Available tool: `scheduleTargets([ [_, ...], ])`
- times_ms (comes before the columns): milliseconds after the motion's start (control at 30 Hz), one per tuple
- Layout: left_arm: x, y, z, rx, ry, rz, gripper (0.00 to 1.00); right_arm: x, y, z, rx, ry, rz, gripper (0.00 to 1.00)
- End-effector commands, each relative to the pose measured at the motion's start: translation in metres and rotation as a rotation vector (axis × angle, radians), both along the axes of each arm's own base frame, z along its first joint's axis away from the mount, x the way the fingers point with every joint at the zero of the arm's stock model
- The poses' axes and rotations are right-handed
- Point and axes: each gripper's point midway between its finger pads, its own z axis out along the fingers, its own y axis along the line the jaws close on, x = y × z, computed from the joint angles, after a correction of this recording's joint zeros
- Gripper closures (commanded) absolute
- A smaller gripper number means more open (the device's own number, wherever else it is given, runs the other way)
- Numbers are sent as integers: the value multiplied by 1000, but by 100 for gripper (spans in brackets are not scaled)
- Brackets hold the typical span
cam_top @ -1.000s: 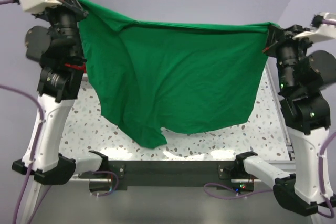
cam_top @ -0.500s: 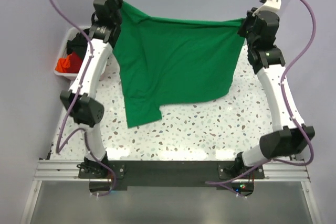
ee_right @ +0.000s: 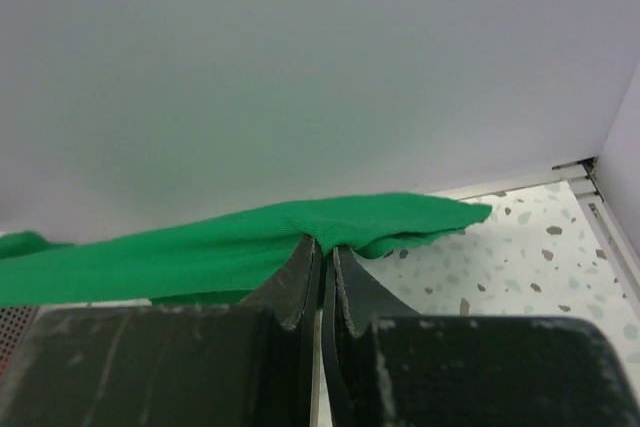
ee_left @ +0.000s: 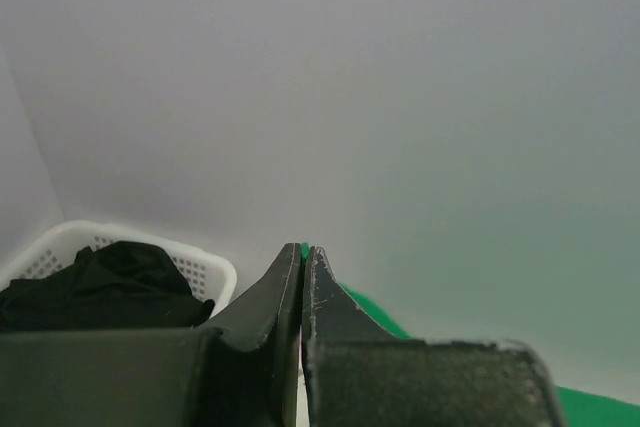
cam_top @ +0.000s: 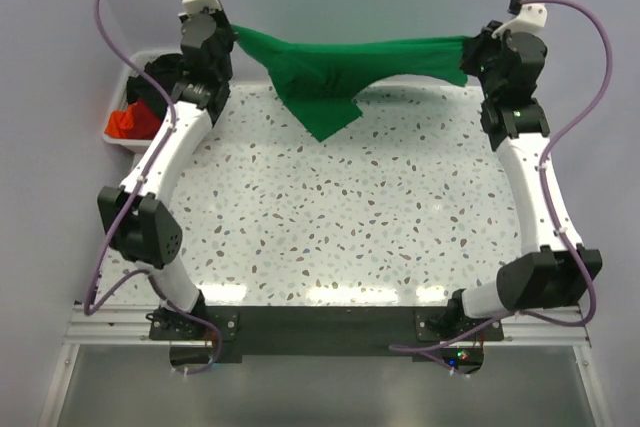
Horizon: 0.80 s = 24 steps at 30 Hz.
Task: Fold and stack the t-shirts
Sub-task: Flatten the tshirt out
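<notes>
A bright green t-shirt [cam_top: 330, 72] hangs stretched between both grippers at the far edge of the table, its lower part swinging above the tabletop. My left gripper [cam_top: 233, 35] is shut on its left corner; a sliver of green shows between the closed fingers in the left wrist view [ee_left: 303, 250]. My right gripper [cam_top: 468, 55] is shut on the shirt's right corner, and the green cloth [ee_right: 230, 247] drapes over the fingertips in the right wrist view. A black t-shirt [cam_top: 150, 87] and a red one [cam_top: 128, 124] lie in the bin.
A white plastic bin [cam_top: 135, 62] stands off the table's far left corner; it also shows in the left wrist view [ee_left: 205, 267]. The speckled tabletop [cam_top: 350, 217] spreads in front of the shirt. A wall runs close behind the grippers.
Both arms have reached far back and lowered, carrying the green shirt from hanging high near the camera to the table's far edge, where it now swings clear of the top.
</notes>
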Motion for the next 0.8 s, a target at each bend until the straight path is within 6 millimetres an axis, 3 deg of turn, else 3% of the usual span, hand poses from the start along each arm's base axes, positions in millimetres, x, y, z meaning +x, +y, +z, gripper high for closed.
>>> scheduleTargets([
  [0,-75,10,96,-65,-283,9,100,-52,0,34,52,-124,10,100],
  [67,-90,8,95,-97,-274,-12,100,-63,0,14,76,-74,6,100],
  [167,-99,-1,51,-142,-167,-57,100,-81,0,-44,146,56,-12,100],
  [200,-102,-3,13,-137,-74,-60,100,-84,2,-88,191,151,-27,100],
  [267,-107,-5,-30,-181,12,-54,100,-94,9,-137,226,279,-8,100],
  [300,-113,-5,-70,-176,91,-49,100,-101,17,-171,253,362,18,100],
  [400,-132,4,-110,-204,154,3,100,-121,21,-201,277,423,27,100],
  [600,-148,13,-109,-246,135,36,100,-141,6,-176,209,375,-25,100],
  [767,-154,8,-101,-266,119,12,100,-151,5,-152,209,323,-25,100],
])
